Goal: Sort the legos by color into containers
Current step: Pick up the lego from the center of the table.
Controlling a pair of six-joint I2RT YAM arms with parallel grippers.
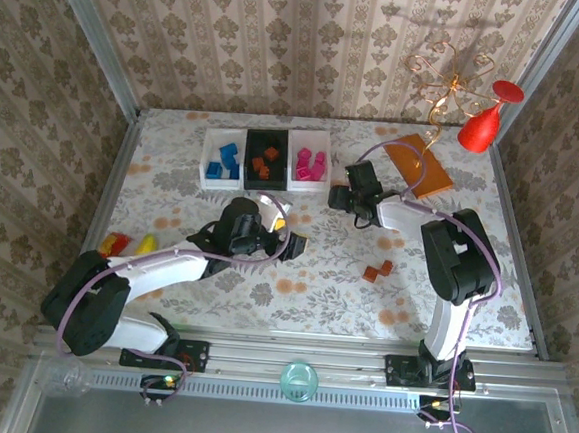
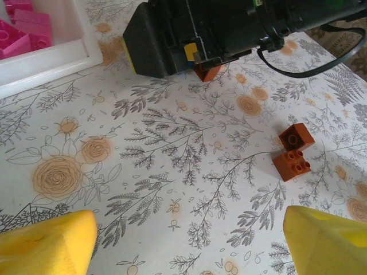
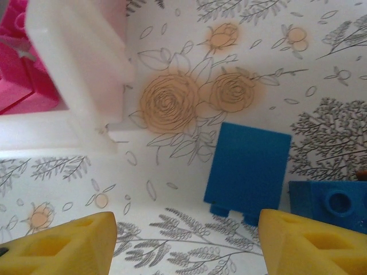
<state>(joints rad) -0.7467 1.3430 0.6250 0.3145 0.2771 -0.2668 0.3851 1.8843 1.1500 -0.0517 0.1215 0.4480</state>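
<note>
Legos [image 3: 248, 166], blue, lie under your right arm [image 1: 410, 214], stretched toward the tabletop's [image 1: 315, 279] far edge, right fingers [image 3: 63, 243] spread, empty; left fingers [image 2: 46, 246] likewise wide, empty.

Floral-print counter [image 1: 315, 279]: 3 trays side by side at far centre, L to R white container [image 1: 214, 150], black container [image 1: 260, 139], 2nd white container [image 1: 311, 140]. Orange-brown board [image 1: 417, 164] lies flat far R; 2 orange-brown legos [image 1: 377, 271] touching, front-R of centre. Red piece [image 1: 113, 245] & yellow piece [image 1: 147, 244] near L edge; 2 blue legos [image 3: 248, 169] just beside a white container corner.
</note>
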